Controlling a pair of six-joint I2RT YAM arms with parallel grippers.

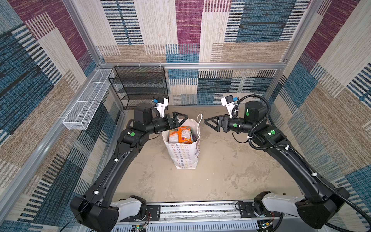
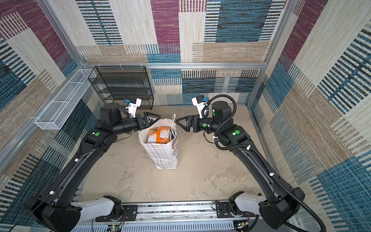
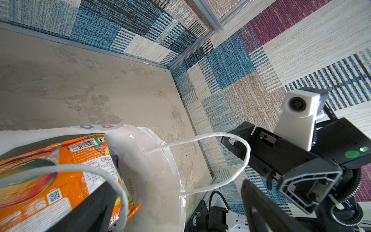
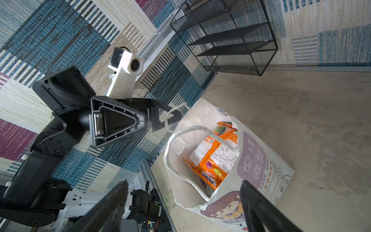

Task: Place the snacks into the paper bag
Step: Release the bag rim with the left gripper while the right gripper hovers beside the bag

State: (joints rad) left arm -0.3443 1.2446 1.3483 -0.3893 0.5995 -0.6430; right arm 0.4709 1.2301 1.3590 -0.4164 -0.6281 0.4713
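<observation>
Two open hands, the left hand (image 1: 178, 120) and the right hand (image 1: 209, 122), flank the mouth of the paper bag (image 1: 183, 157), gripping nothing. The snacks (image 1: 180, 135), orange packet uppermost, sit inside the upright bag; none shows outside it, so packing looks finished. Around the bag lies a mottled beige desk (image 1: 224, 172); behind it, a black mesh rack (image 1: 140, 86) and patchwork-weave walls.

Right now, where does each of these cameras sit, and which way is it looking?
Top views: high over the robot's base, looking down at the paper bag on the table; left arm and right arm show.
Left wrist: on the left arm, facing the bag's mouth, snacks, open right gripper; own fingers frame it.
Right wrist: on the right arm, facing the bag, open left gripper; own fingers show.
Shared: both wrist views see the snacks.
</observation>
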